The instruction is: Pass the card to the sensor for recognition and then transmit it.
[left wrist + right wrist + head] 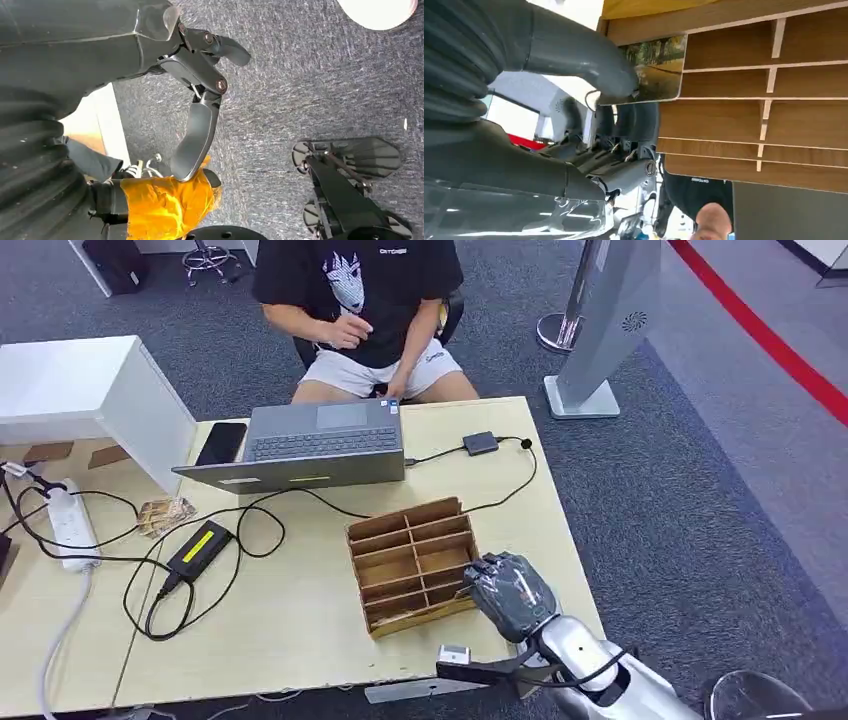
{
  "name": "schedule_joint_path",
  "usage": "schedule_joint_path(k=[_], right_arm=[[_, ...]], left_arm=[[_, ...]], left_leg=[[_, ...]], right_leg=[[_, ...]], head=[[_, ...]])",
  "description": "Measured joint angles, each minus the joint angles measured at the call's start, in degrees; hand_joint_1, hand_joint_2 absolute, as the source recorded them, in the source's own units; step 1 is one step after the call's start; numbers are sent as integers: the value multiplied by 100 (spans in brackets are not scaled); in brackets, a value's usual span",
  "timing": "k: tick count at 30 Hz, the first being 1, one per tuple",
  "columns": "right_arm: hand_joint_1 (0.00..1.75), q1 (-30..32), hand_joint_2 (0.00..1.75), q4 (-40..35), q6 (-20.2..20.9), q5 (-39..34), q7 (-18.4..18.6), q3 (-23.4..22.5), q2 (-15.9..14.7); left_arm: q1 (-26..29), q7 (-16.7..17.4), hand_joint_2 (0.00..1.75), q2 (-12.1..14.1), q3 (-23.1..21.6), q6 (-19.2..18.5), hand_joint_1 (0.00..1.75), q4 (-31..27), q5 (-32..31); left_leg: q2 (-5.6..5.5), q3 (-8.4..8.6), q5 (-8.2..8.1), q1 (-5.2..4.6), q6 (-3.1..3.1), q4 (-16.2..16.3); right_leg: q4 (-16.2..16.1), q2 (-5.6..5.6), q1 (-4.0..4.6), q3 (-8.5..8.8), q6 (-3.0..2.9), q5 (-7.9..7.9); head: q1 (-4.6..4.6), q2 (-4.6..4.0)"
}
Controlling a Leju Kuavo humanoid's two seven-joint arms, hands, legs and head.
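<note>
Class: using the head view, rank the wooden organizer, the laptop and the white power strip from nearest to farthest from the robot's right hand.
From the right hand:
1. Wooden organizer, right beside the hand, mid-table.
2. Laptop, at the far edge before the person.
3. White power strip, far left of the table.

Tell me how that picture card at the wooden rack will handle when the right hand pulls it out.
The card looks thin and flat, so probably light and slightly bendy. Its glossy printed face may slip under the thumb. The open-topped wooden rack looks light and could shift if the card drags on a divider.

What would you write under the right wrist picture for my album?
Robot's right hand pinches a picture card at the wooden organizer.
</note>
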Motion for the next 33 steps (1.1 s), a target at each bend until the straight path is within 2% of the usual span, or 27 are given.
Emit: schedule_joint_path(k=[1, 3, 5, 9, 12, 15, 22, 27, 29, 31, 32, 33], right_arm=[[175, -9, 175, 13, 0, 0, 13, 15, -9], [175, -31, 175, 29, -38, 13, 31, 37, -20], [175, -27, 175, 13, -256, 123, 28, 44, -42], [175, 50, 175, -232, -796, 413, 57, 17, -133], [175, 254, 175, -678, -1374, 713, 118, -127, -254], [175, 493, 175, -1150, -1664, 918, 151, -341, -371], [175, 734, 175, -1687, -1744, 997, 153, -601, -505], [175, 971, 175, -2073, -2015, 935, 5, -870, -518], [175, 936, 175, -2236, -1882, 535, -212, -942, -520], [175, 708, 175, -2312, -1440, 124, -367, -979, -518], [175, 455, 175, -2286, -1050, -211, -448, -977, -489], [175, 98, 175, -2147, -473, -697, -533, -975, -381]], left_arm=[[0, 0, 175, 2, 7, 0, 0, 0, -2], [3, 0, 175, 2, 35, 2, 0, 0, -11], [3, 0, 175, 2, 50, 11, 0, 0, -9], [10, -20, 175, 11, 90, 24, 0, 0, -4], [38, -52, 175, 24, 138, 63, 0, 0, 26], [64, -85, 175, 24, 199, 74, 0, 0, 48], [113, -87, 175, 24, 238, 81, 0, 0, 50], [155, -96, 175, 28, 278, 105, 0, 0, 57], [165, -96, 175, 31, 282, 103, 0, 0, 13], [157, -94, 175, 33, 282, 75, 0, 0, -61], [143, -81, 175, 33, 282, 46, 0, 0, -116], [128, -40, 175, 33, 282, -4, 0, 0, -203]], left_leg=[[-1, 0, 0, 0, 0, 0], [-1, 0, 0, 0, 0, 0], [-1, 0, 0, 0, 0, 0], [-1, 0, 0, 0, 0, 1], [-2, -1, -1, 0, 0, 1], [-2, -2, -2, 0, 1, 0], [2, 0, -1, 0, 1, 0], [1, 0, -1, 0, 1, 0], [4, -1, -1, 0, 0, 0], [9, -5, -1, 0, 0, -1], [15, -7, 0, -1, 0, -1], [32, -2, 1, 0, -1, -2]], right_leg=[[0, -1, 0, 0, 0, 0], [0, -1, 0, 0, 0, 0], [0, -1, 0, 0, 0, 0], [0, -1, 0, -1, 0, 0], [0, -1, 0, -1, 0, -1], [-1, -1, 0, -2, 1, -3], [-1, 1, 0, -1, 0, -2], [0, 1, 0, 0, -1, -2], [1, 5, 0, 0, -1, -1], [2, 11, 0, 2, -1, 0], [4, 18, 0, 0, -1, 2], [6, 31, 0, -5, -16, 16]], head=[[0, -2], [0, -2], [0, 0], [2, 0], [0, 0], [2, 0], [0, -2], [0, -2], [0, -2], [2, -2], [0, -2], [-2, -2]])
